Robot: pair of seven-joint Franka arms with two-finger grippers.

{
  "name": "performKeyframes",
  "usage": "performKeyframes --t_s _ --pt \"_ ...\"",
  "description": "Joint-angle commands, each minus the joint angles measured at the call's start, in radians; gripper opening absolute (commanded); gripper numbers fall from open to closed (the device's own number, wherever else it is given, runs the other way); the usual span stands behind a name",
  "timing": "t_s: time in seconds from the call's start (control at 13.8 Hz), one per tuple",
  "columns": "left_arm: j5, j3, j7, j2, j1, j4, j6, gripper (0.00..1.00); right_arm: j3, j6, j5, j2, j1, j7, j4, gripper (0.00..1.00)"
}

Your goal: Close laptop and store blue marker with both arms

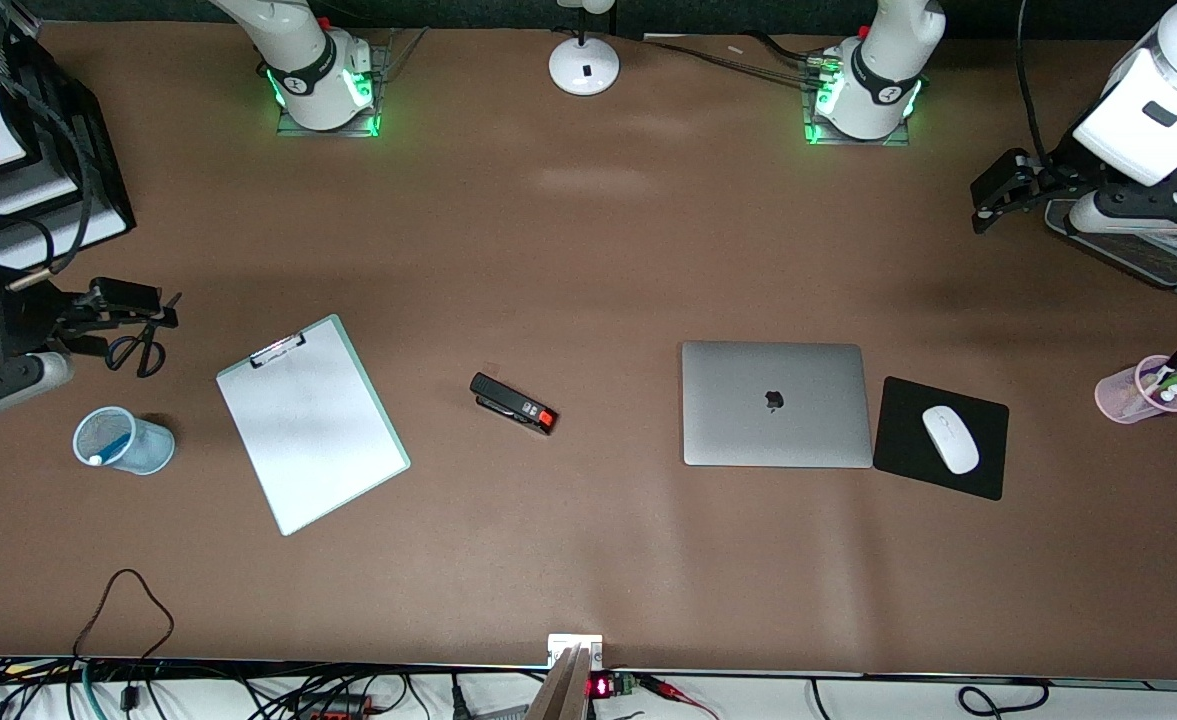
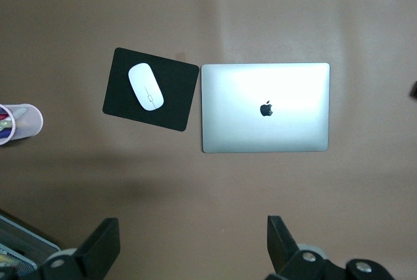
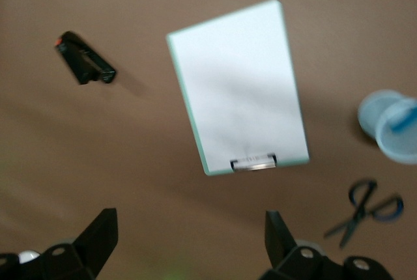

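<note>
Right end effector (image 1: 118,320), at the right arm's end of the desk (image 1: 588,250), above the black-handled scissors (image 1: 138,352): fingers spread wide in the right wrist view, holding nothing. Light blue cup (image 1: 123,441), nearer the front camera than the scissors: stands upright with the blue marker (image 1: 111,450) inside, whitish end at the cup's mouth. Clipboard (image 1: 312,424), mint-edged with white paper and a metal clip, flat on the desk beside the cup, turned at an angle. Black stapler (image 1: 513,403) with a red end, between the clipboard and the laptop, apart from both. White round lamp base (image 1: 584,66), between the two arm bases. Laptop (image 1: 775,404), silver-grey: lid fully shut, dark apple logo facing up, flat on the desk. Black mouse pad (image 1: 983,475), just beside the laptop toward the left arm's end, one corner nearly meeting it; white mouse (image 1: 950,439) on the pad. Pink cup (image 1: 1118,395) with purple and green pens, well apart from the pad. Left end effector (image 1: 993,195), up over the left arm's end of the desk: fingers wide apart in the left wrist view, empty.
</note>
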Motion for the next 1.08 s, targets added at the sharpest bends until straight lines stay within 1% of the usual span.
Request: performKeyframes --t_s 0.0,0.14,0.36,0.51,0.72,0.87,1.01 --pt "-0.019 0.003 0.02 -0.001 0.003 0.018 -0.013 1.0 0.005 0.007 -0.117 -0.092 -0.013 0.157 -0.111 1.0" --pt "-0.019 0.003 0.02 0.001 0.003 0.018 -0.013 1.0 0.003 0.01 -0.181 -0.147 -0.011 0.225 -0.167 1.0" --pt "-0.019 0.002 0.02 -0.001 0.003 0.017 -0.016 1.0 0.003 0.048 -0.24 -0.253 -0.022 0.228 -0.283 1.0" --pt "-0.019 0.002 0.02 -0.001 0.001 0.017 -0.015 1.0 0.002 0.05 -0.257 -0.287 -0.019 0.23 -0.322 1.0" --pt "-0.019 0.002 0.02 0.001 0.001 0.018 -0.012 1.0 0.003 0.061 -0.257 -0.336 -0.019 0.23 -0.366 1.0" --pt "-0.019 0.002 0.02 -0.001 0.0 0.015 -0.012 1.0 0.005 0.14 -0.257 -0.409 -0.019 0.231 -0.453 1.0" --pt "-0.019 0.0 0.02 0.001 0.0 0.015 -0.012 1.0 0.003 0.241 -0.257 -0.509 -0.019 0.231 -0.597 1.0"
